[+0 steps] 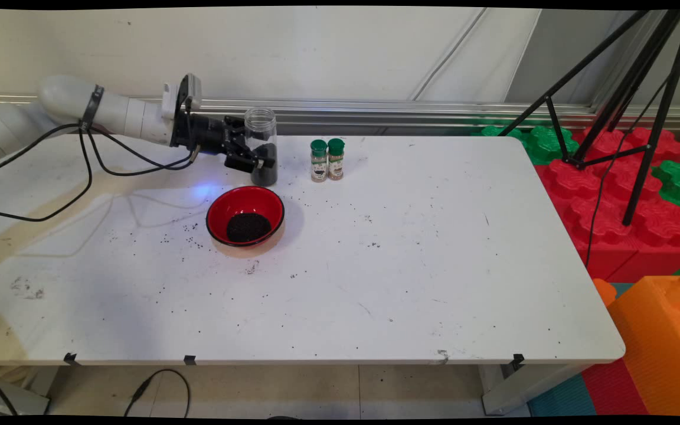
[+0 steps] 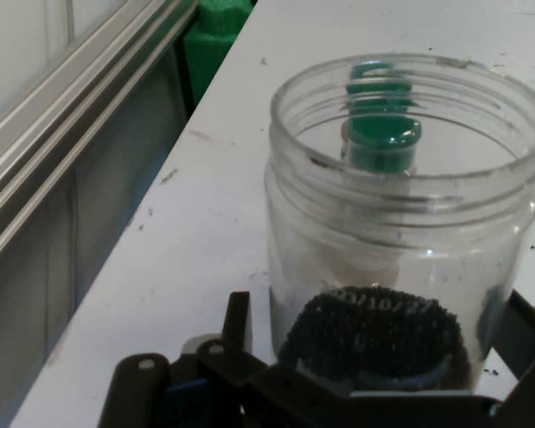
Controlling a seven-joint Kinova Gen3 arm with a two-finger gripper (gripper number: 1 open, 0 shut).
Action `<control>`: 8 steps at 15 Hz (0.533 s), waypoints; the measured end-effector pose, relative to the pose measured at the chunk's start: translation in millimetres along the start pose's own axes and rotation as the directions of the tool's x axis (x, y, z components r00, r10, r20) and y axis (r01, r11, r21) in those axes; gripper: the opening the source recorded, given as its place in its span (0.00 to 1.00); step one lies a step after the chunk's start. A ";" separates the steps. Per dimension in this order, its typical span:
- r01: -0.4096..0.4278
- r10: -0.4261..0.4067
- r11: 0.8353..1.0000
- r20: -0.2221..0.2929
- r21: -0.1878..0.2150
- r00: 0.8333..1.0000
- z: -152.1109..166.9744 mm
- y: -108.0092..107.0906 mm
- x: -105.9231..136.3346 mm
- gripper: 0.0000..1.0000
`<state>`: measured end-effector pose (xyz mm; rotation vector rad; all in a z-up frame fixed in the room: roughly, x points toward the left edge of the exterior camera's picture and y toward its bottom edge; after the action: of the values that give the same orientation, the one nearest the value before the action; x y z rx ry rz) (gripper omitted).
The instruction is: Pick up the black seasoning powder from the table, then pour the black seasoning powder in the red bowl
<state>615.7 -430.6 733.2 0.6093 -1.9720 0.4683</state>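
Note:
My gripper [image 1: 261,160] reaches in from the left at the back of the table and is open around a clear open jar [image 1: 261,140] that holds black grains at its bottom. The jar stands upright, at or just above the tabletop. In the hand view the jar [image 2: 401,223] fills the frame between the two black fingers [image 2: 237,319]. Just in front of the jar sits a red bowl [image 1: 220,206] with a heap of black grains [image 1: 248,227]. Two small green-lidded spice bottles [image 1: 327,159] stand to the jar's right, and their lids [image 2: 381,134] show through the glass.
Loose black grains [image 1: 186,236] are scattered on the white table [image 1: 434,265] around the bowl. Black cables [image 1: 86,171] hang from the arm. A metal rail [image 1: 375,109] runs behind the table. A black tripod [image 1: 629,106] and red, green and orange foam blocks [image 1: 623,206] stand off the right edge.

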 end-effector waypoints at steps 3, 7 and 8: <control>-0.005 0.005 1.000 -0.011 -0.012 1.000 1.2 -2.0 -1.7 0.00; -0.008 0.008 1.000 -0.022 -0.025 1.000 1.5 -3.5 -3.3 0.00; -0.009 0.008 1.000 -0.023 -0.028 1.000 1.6 -3.7 -3.5 0.00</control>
<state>618.1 -433.7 729.6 0.5754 -1.9566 0.4503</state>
